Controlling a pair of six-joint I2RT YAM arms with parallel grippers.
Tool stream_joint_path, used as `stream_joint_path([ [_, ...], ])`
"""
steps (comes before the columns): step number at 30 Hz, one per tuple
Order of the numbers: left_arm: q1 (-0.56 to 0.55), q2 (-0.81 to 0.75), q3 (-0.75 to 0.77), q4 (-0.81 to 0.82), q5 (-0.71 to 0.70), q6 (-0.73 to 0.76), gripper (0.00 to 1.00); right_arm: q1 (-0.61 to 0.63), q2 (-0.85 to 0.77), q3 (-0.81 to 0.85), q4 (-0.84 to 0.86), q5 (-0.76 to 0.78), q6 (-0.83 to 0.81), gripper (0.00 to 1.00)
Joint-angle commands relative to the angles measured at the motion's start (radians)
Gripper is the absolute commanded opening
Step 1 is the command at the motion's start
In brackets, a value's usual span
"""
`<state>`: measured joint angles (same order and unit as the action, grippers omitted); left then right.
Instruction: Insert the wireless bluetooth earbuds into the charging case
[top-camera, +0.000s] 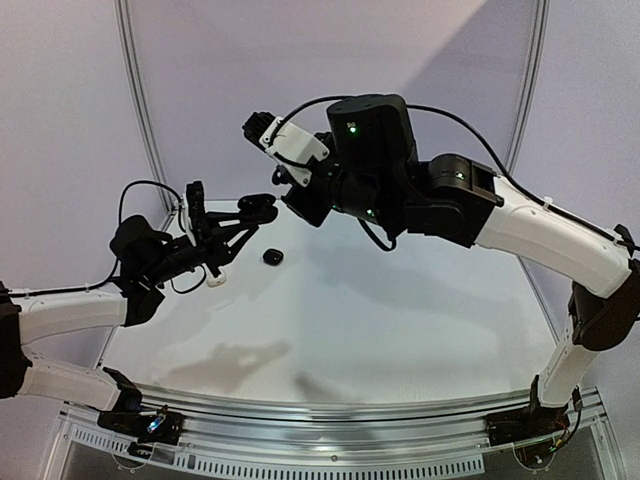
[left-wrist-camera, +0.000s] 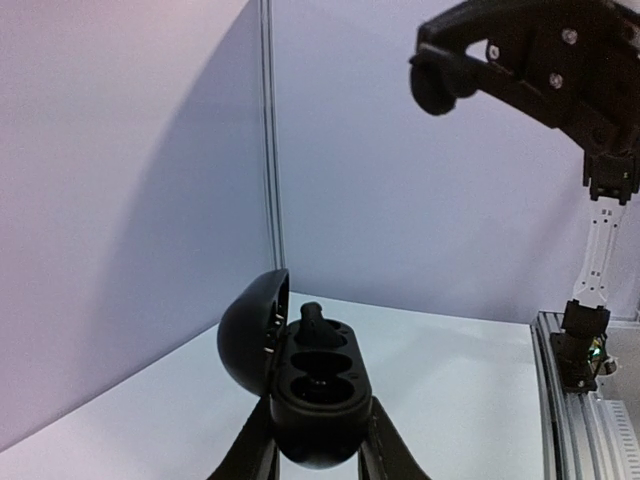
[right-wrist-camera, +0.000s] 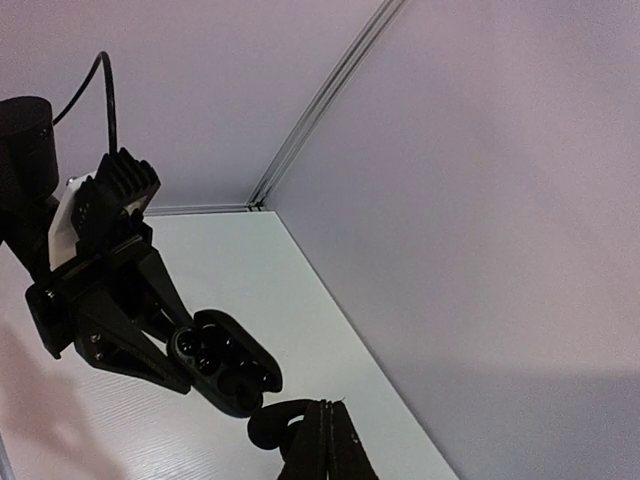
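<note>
Above the back left part of the table, my left claw is closed on the open black case and holds it in the air. One black earbud sits in the far socket. My right claw is fully closed, pinching a second earbud just beside the case. A third earbud lies on the table.

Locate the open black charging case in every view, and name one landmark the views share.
Top external: left of centre, charging case held in the left gripper.
Left wrist: bottom centre, lid open to the left.
Right wrist: lower left, sockets facing the camera, just up-left of the black earbud pinched by the right gripper.
Shared landmark: the white table, seen in all three.
</note>
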<state>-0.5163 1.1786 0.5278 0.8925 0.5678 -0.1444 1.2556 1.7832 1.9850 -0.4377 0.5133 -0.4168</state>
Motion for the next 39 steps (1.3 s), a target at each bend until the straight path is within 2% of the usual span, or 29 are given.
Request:
stream_joint_path([
  [1, -0.026, 0.012, 0.021, 0.028, -0.016, 0.087, 0.00, 0.004, 0.064, 0.023, 0.110, -0.033, -0.220, 0.00],
  [5, -0.032, 0.021, 0.019, 0.066, -0.017, 0.118, 0.00, 0.009, 0.091, 0.035, 0.168, -0.072, -0.273, 0.00],
  [9, -0.037, 0.025, 0.023, 0.089, -0.014, 0.127, 0.00, 0.009, 0.119, 0.047, 0.155, -0.129, -0.296, 0.00],
  [16, -0.037, 0.030, 0.032, 0.095, -0.042, 0.040, 0.00, 0.011, 0.139, 0.042, 0.153, -0.160, -0.288, 0.00],
  [29, -0.039, 0.029, 0.043, 0.096, -0.036, -0.014, 0.00, 0.009, 0.190, 0.030, 0.247, -0.032, -0.330, 0.00],
  [39, -0.043, 0.027, 0.043, 0.103, -0.060, -0.025, 0.00, 0.009, 0.188, 0.002, 0.286, 0.032, -0.276, 0.00],
])
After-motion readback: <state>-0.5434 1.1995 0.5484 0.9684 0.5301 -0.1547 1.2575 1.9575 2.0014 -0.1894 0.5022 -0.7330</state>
